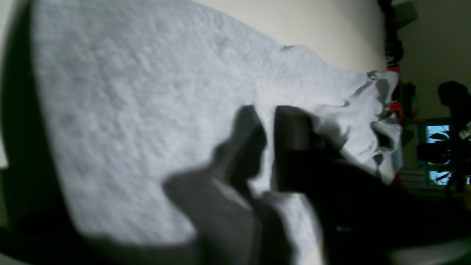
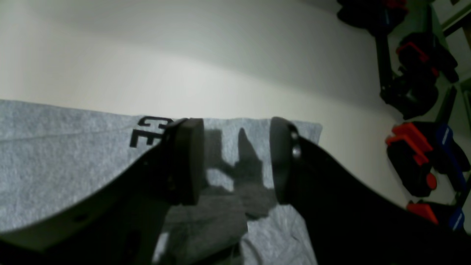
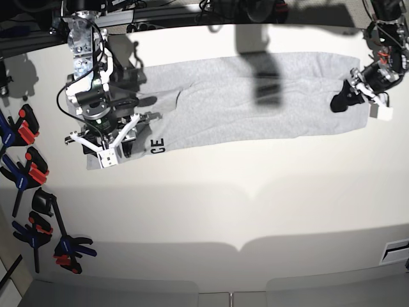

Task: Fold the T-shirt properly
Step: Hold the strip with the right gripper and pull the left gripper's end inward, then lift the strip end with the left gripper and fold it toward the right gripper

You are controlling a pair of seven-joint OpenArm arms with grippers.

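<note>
A: Start with the biggest thing. The pale matte tabletop [image 3: 211,204] fills the base view, and the T-shirt [image 3: 255,102] lies across its far half as a long heather-grey band, mostly flat with soft creases near the middle.

B: The base view alone shows that whole length. It also shows black block letters [image 3: 158,146] at the shirt's near edge, beside the arm on that view's left. The right wrist view picks the same letters [image 2: 147,134] up closer, crisp black on a fine mottled knit.

A: That right wrist view shows the right end effector [image 2: 235,158] standing wide, two dark blunt pads apart over the cloth with grey fabric showing between them. I can't tell whether they touch it.

B: And the left end effector [image 3: 348,96] sits at the shirt's other end in the base view, small and dark at the edge of the cloth.

A: The left wrist view gives the fuzzy weave up close and a bunched, ruffled edge [image 1: 379,121] beyond the dark finger [image 1: 294,136]. Whether it's gripping the fabric, I cannot tell; the picture is blurred.

B: Smallest last: red, blue and black clamps [image 3: 29,173] lie along the tabletop's left side.
</note>
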